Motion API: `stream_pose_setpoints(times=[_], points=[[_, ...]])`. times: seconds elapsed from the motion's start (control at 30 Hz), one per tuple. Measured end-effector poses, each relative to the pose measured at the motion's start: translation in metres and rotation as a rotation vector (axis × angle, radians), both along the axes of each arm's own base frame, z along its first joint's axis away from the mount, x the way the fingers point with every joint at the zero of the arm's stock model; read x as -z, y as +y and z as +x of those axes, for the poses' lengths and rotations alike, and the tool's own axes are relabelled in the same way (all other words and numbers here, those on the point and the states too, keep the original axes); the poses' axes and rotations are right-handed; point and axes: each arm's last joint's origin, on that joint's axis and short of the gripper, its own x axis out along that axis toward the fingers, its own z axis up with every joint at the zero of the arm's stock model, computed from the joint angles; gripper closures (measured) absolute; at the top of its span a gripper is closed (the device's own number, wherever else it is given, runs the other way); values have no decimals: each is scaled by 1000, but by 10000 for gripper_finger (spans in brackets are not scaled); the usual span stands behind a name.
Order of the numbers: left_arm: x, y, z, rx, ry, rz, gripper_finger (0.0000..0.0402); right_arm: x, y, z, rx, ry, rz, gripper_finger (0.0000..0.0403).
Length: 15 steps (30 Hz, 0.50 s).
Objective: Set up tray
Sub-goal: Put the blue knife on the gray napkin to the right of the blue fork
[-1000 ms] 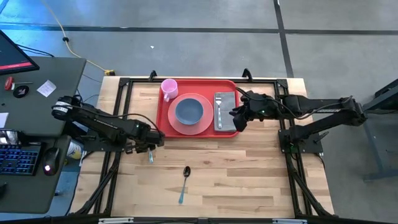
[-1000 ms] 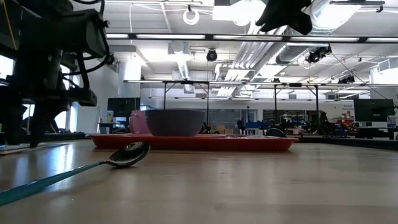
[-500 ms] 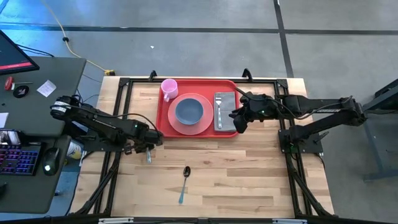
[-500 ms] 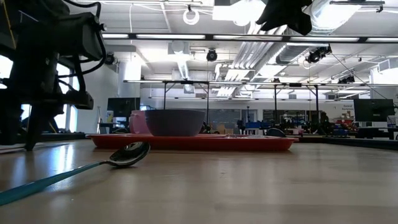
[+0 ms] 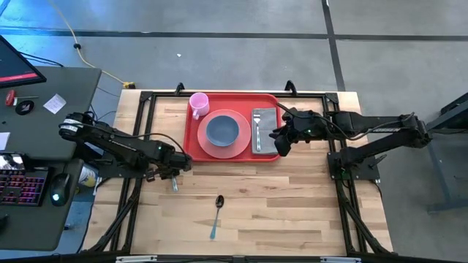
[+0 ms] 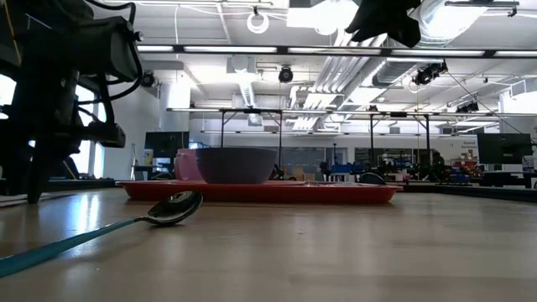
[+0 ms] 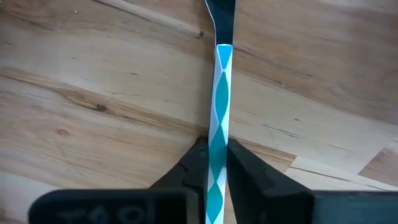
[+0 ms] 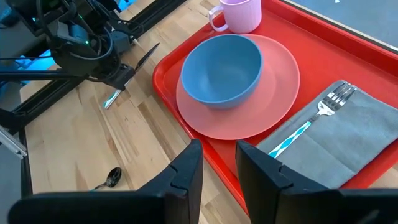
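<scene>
High view: left gripper (image 5: 174,177), left of centre, has closed since a second ago and now pinches a teal-patterned knife handle (image 7: 217,143) on the table (image 5: 292,204). Right gripper (image 5: 279,142), slightly spread, holds nothing at the tray's right edge. Bright red, rounded tray (image 5: 272,155) sits upper centre.

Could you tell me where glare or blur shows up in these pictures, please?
Low view: ceiling lights shine off the table; the near spoon handle is blurred. Left wrist view: the pincer looks soft, the knife handle sharp.
</scene>
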Motion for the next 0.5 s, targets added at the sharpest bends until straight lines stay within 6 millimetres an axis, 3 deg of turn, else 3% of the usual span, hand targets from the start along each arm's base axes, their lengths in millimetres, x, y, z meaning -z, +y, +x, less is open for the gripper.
stream_pose_setpoints(times=[0.27,0.5], points=[[-6,0,5,9,-14,12,340,0,0,0,10,2,-13,316],[-14,-1,11,7,-30,32,323,0,-1,0,17,7,-22,316]])
